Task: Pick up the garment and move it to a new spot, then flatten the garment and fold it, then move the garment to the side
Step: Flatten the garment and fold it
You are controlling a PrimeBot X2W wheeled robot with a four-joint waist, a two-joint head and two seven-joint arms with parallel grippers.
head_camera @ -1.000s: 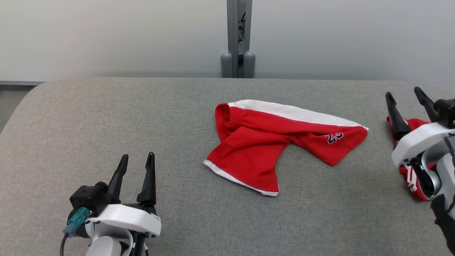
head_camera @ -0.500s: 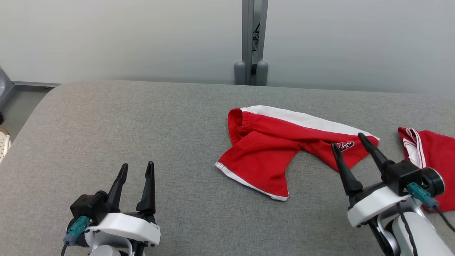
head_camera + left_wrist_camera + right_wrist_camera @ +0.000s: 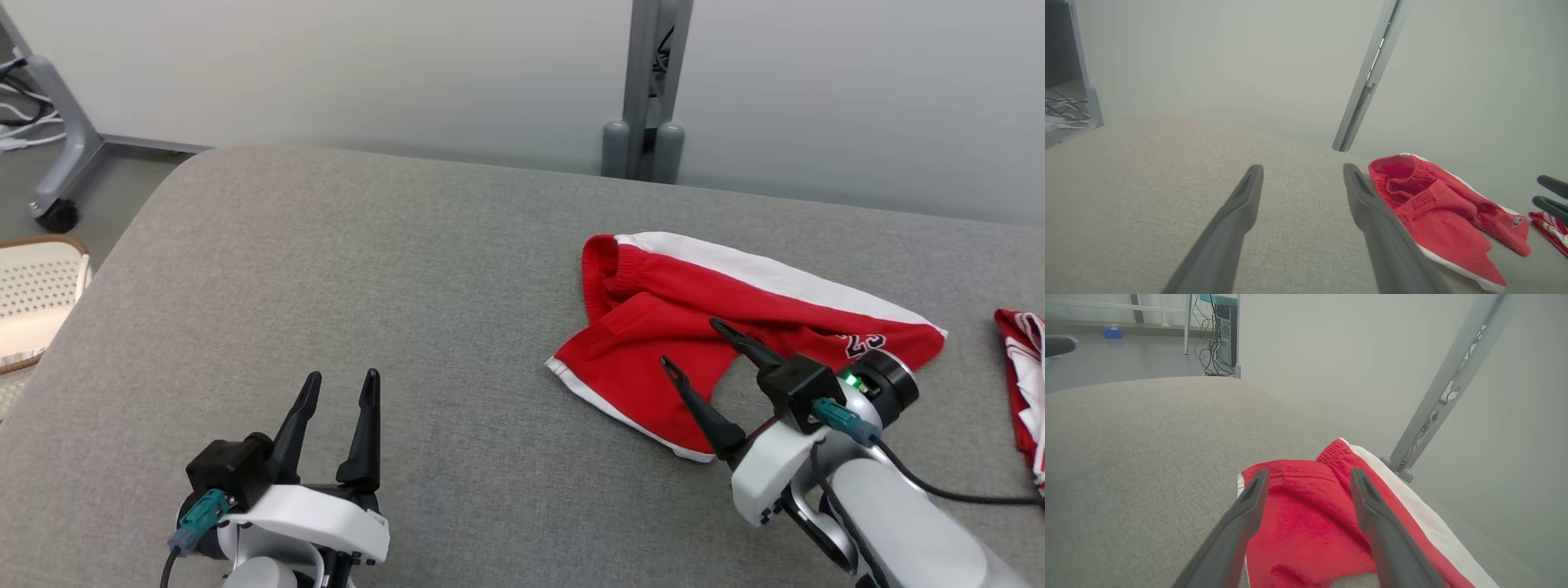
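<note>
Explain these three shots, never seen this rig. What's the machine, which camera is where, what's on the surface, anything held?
It is a wheeled robot with two arms, each ending in a two-fingered hand. The wide shot comes from a camera on its head, looking down. The other two come from a camera on each wrist, looking along that hand's dark fingers. On the grey fabric-covered surface lie crumpled red shorts with a white stripe, and a second red garment at the robot's far right. The left hand is open over bare fabric. The right hand is open, its fingers over the shorts. Nothing is held.
</note>
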